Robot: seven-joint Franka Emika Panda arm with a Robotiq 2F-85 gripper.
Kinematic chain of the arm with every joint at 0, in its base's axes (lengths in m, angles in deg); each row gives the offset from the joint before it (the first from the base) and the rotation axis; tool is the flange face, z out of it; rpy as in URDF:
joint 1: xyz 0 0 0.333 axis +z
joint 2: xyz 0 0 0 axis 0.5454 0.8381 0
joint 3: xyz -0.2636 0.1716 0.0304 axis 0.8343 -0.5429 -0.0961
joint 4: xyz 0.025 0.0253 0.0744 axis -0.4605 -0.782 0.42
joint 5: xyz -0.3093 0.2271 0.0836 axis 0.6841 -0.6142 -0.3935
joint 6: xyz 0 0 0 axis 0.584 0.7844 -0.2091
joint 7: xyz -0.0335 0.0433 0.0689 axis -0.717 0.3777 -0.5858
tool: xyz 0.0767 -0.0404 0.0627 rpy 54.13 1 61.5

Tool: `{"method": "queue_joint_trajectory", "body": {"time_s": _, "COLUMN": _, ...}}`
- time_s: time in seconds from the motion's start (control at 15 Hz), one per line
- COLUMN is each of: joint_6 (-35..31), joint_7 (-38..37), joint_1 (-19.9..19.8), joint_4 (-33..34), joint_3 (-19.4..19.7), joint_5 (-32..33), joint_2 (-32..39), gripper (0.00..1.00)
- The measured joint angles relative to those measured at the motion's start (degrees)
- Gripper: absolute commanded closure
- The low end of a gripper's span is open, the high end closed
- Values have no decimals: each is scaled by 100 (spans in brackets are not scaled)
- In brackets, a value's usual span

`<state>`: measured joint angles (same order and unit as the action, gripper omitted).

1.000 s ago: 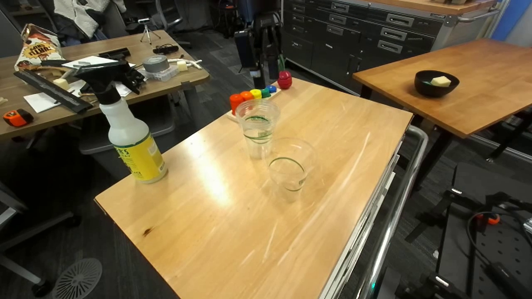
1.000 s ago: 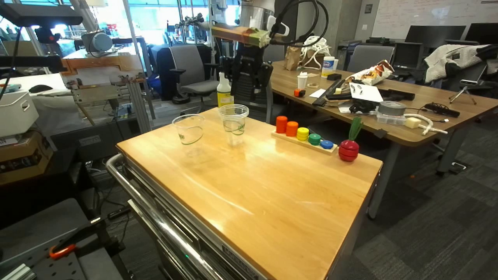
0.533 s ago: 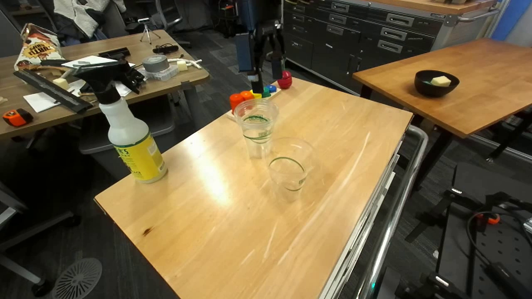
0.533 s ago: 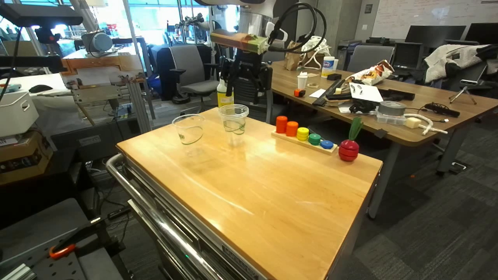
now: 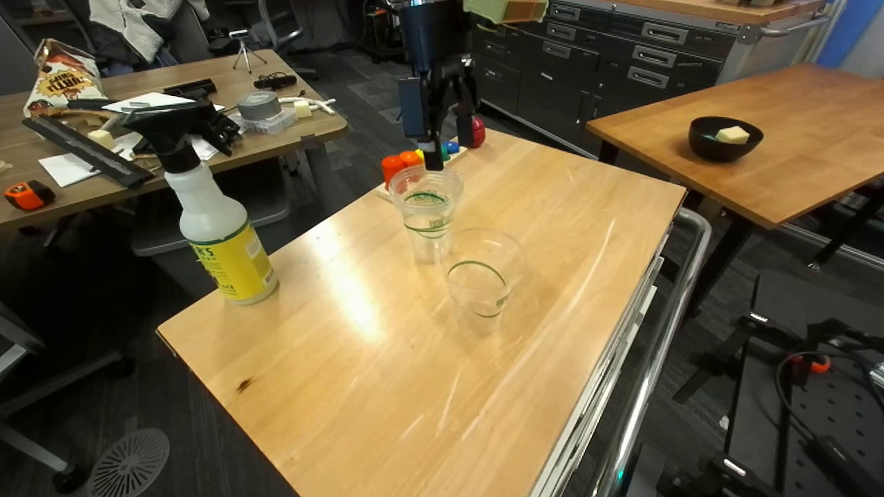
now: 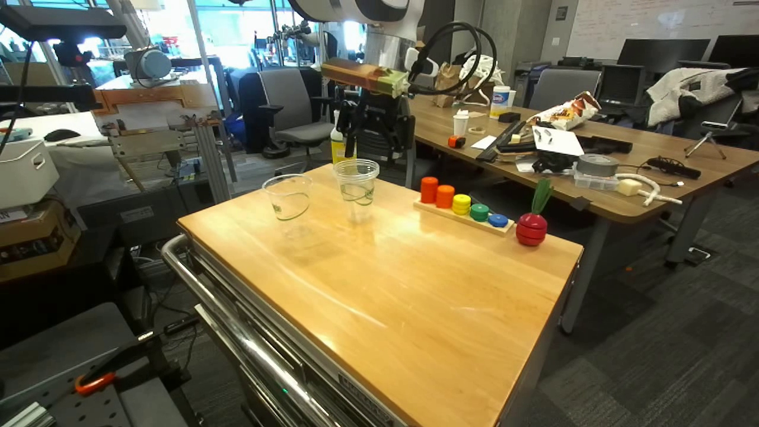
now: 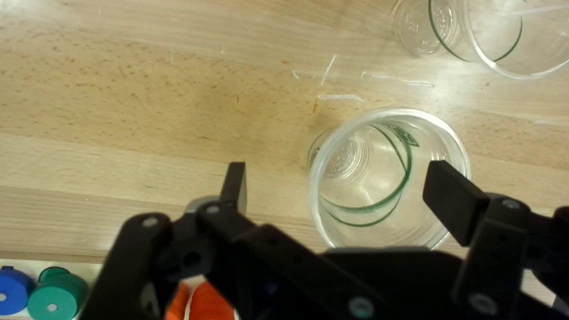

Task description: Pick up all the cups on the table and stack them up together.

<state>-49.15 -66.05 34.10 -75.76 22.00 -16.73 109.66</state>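
gripper (image 5: 449, 150) has lowered; only wrist view shows embossed cup bases (image 7: 347, 157).

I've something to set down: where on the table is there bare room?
One wide patch lies between the lone cup, stack, blocks and rail; another between the lone cup, bottle and edge of the table. Crowded: around the stack, with blocks to one side, the lone cup to the other and the hand near its rim.

Table (image 6: 415, 284): glossy wood; cups (image 6: 356, 185): smooth, shiny plastic; rail (image 5: 665, 345): polished metal.
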Motion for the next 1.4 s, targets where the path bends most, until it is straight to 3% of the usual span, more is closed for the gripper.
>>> {"method": "queue_joint_trajectory", "body": {"time_s": 0.07, "joint_6": -16, "joint_7": -2, "joint_1": -3, "joint_4": -1, "joint_3": 0, "joint_5": -7, "joint_2": 21, "gripper": 0}}
{"method": "queue_joint_trajectory", "body": {"time_s": 0.13, "joint_6": -33, "joint_7": -4, "joint_1": -6, "joint_4": -3, "joint_3": 0, "joint_5": -15, "joint_2": 43, "gripper": 7}}
{"method": "queue_joint_trajectory", "body": {"time_s": 0.27, "joint_6": -106, "joint_7": -15, "joint_1": -12, "joint_4": -5, "joint_3": 1, "joint_5": -37, "joint_2": 101, "gripper": 35}}
{"method": "queue_joint_trajectory", "body": {"time_s": 0.8, "joint_6": -571, "joint_7": -207, "joint_1": -30, "joint_4": -7, "joint_3": 4, "joint_5": -73, "joint_2": 399, "gripper": 95}}
{"method": "queue_joint_trajectory", "body": {"time_s": 0.93, "joint_6": -648, "joint_7": -219, "joint_1": -30, "joint_4": -9, "joint_3": 4, "joint_5": -73, "joint_2": 404, "gripper": 100}}
{"method": "queue_joint_trajectory", "body": {"time_s": 1.4, "joint_6": -520, "joint_7": -341, "joint_1": -30, "joint_4": 1, "joint_3": 21, "joint_5": -11, "joint_2": 125, "gripper": 98}}
